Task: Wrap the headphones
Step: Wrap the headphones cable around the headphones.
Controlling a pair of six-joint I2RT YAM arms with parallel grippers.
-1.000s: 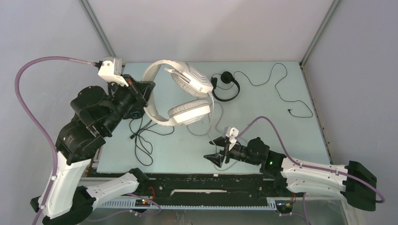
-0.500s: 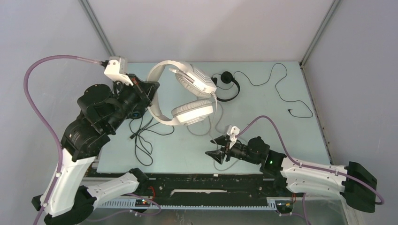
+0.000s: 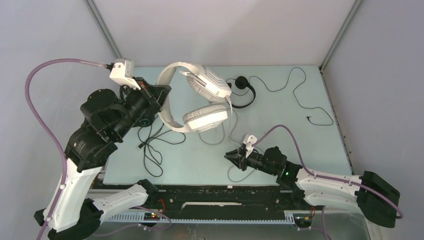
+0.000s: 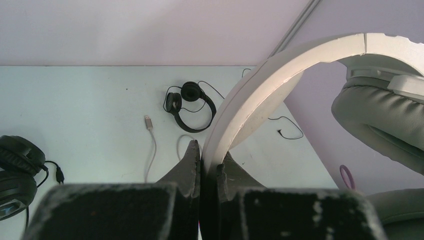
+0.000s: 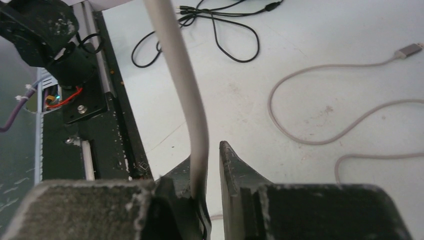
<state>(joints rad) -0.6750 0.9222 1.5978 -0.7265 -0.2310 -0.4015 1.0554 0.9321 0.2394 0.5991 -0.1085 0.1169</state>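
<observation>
right gripper [image 3: 228,156] sits low near the front edge of the table [image 3: 300,135]. the grey cable [image 5: 184,75] drops between its fingers and lies against one of them. a sliver of gap shows on the other side, so cannot tell whether the jaws truly clamp it. the cable's usb plug [image 5: 409,50] lies loose on the table. further back, the white headphones [image 3: 200,100] are held up off the surface, with the left gripper [image 3: 160,94] closed tight on the headband [image 4: 280,75]. the bulky black headset [image 4: 15,172] rests on the table beside the left arm. the small black on-ear headset [image 3: 243,91] lies flat at the far side, its cord trailing right.
</observation>
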